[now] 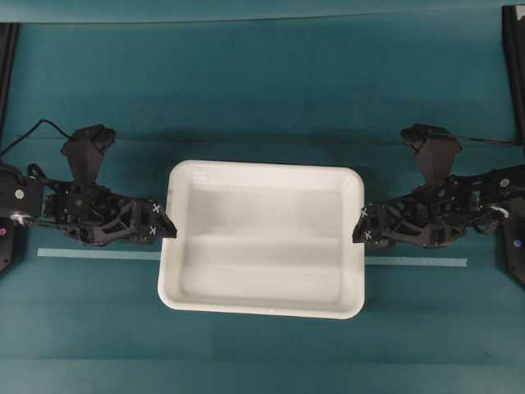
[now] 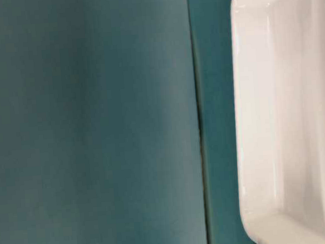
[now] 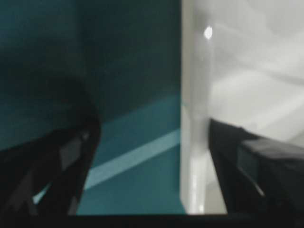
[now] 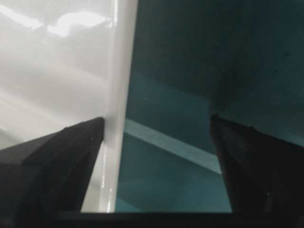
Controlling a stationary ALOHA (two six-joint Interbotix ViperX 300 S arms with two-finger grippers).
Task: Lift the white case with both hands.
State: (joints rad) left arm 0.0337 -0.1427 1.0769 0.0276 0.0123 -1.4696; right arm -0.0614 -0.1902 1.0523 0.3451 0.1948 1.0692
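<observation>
A teal cloth covers the desk [image 1: 262, 82], with a pale strip of tape [image 1: 98, 254] running across it and passing under the white case [image 1: 262, 238].

The left hand [image 1: 168, 223] is at the case's left rim with its jaws spread wide. In the left wrist view one finger [image 3: 256, 175] sits over the inside of the case and the other [image 3: 61, 166] hangs over the cloth outside, so the rim stands between them with a clear gap on the outer side. It grips nothing.

The right hand [image 1: 359, 226] is at the opposite rim, also wide open. In the right wrist view one finger [image 4: 61, 161] lies on the case side, right against the rim, and the other [image 4: 256, 166] is well out over the cloth. It holds nothing either.

The case lies flat on the desk between the two hands, its short ends facing them. Its glossy inside shows only reflections, no contents. The table-level view shows one rounded end of the case resting on the cloth.
</observation>
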